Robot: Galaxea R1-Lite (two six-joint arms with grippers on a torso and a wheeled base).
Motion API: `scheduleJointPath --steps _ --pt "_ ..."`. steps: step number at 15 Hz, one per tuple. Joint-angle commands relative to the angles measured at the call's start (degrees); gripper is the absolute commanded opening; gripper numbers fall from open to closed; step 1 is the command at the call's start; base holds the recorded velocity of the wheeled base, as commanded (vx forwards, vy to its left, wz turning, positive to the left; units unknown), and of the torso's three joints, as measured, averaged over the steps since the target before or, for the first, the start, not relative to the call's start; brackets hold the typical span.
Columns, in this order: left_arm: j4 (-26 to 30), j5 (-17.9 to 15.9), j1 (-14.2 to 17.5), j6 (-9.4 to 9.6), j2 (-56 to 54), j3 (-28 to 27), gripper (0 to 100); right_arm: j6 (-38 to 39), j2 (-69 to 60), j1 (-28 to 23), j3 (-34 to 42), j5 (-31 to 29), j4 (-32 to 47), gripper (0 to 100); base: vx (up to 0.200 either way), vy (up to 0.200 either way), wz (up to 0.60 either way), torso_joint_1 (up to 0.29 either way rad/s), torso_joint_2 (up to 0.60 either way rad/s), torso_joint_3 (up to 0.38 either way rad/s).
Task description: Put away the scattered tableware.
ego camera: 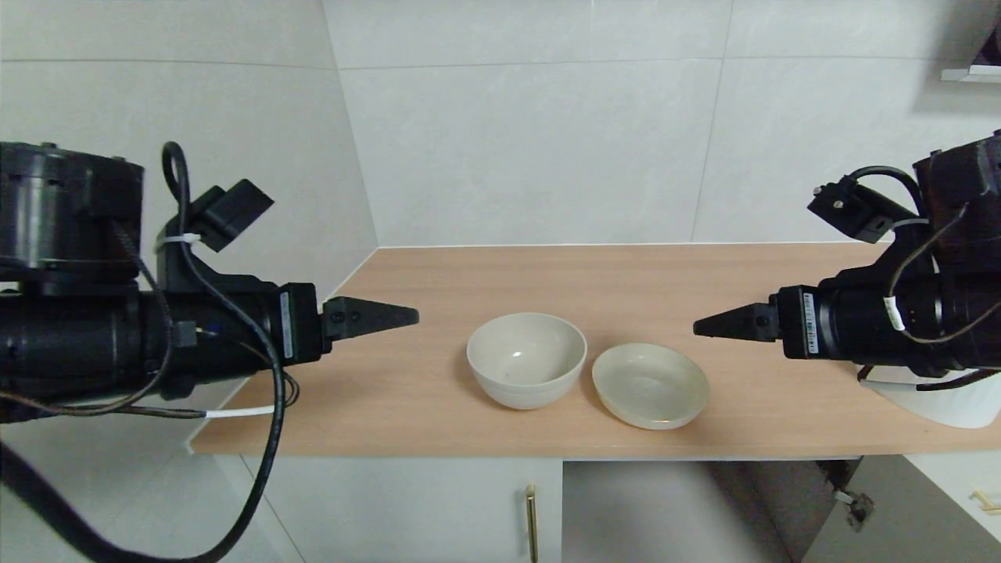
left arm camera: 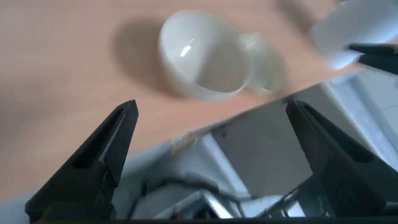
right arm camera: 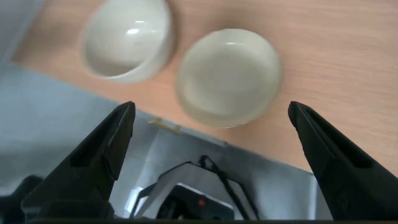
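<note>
- A pale cream bowl (ego camera: pixel 526 360) stands upright on a light wooden counter (ego camera: pixel 626 274), near its front edge and about midway between the two arms.
- A shallow dish (ego camera: pixel 651 385) of the same pale colour sits just beside the bowl, on the robot's right; whether their rims touch cannot be told.
- The left gripper (ego camera: pixel 413 317) hovers above the counter to the left of the bowl, its fingers spread wide apart and holding nothing.
- The right gripper (ego camera: pixel 698 327) hovers to the right of the dish, likewise spread wide and holding nothing.
- Each wrist carries a small white label (ego camera: pixel 286 324); its print is too small to read.
- A white container (ego camera: pixel 950 403) sits partly hidden under the right arm.
- Below the counter is a white cabinet door with a brass handle (ego camera: pixel 531 520).
</note>
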Motion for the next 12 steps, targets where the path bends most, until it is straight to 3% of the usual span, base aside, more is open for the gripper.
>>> scheduleJointPath --steps 1,3,5,8,10,12 --pt "1.22 1.80 -1.28 -1.64 4.65 -2.10 100 0.08 2.49 0.01 -0.19 -0.92 0.01 100 0.000 0.000 0.00 0.000 0.00 0.000" --pt "1.31 7.95 -5.23 -9.64 9.83 -4.91 100 0.17 4.77 -0.08 0.34 -5.23 -0.07 100 0.000 0.000 0.00 0.000 0.00 0.000" --pt "1.31 10.15 -7.43 -13.07 14.14 -6.49 100 0.26 5.48 -0.08 1.21 -6.11 -0.16 100 0.000 0.000 0.00 0.000 0.00 0.000" --pt "1.13 12.43 -8.31 -16.06 19.24 -7.72 100 0.26 5.56 -0.08 1.48 -6.20 -0.25 100 0.000 0.000 0.00 0.000 0.00 0.000" --pt "0.96 13.40 -9.45 -19.75 23.19 -9.30 100 0.26 5.74 -0.08 1.48 -6.20 -0.16 100 0.000 0.000 0.00 0.000 0.00 0.000" --pt "-0.10 14.36 -9.54 -21.33 25.57 -10.09 100 0.26 5.74 -0.08 1.57 -6.20 -0.25 100 0.000 0.000 0.00 0.000 0.00 0.000"
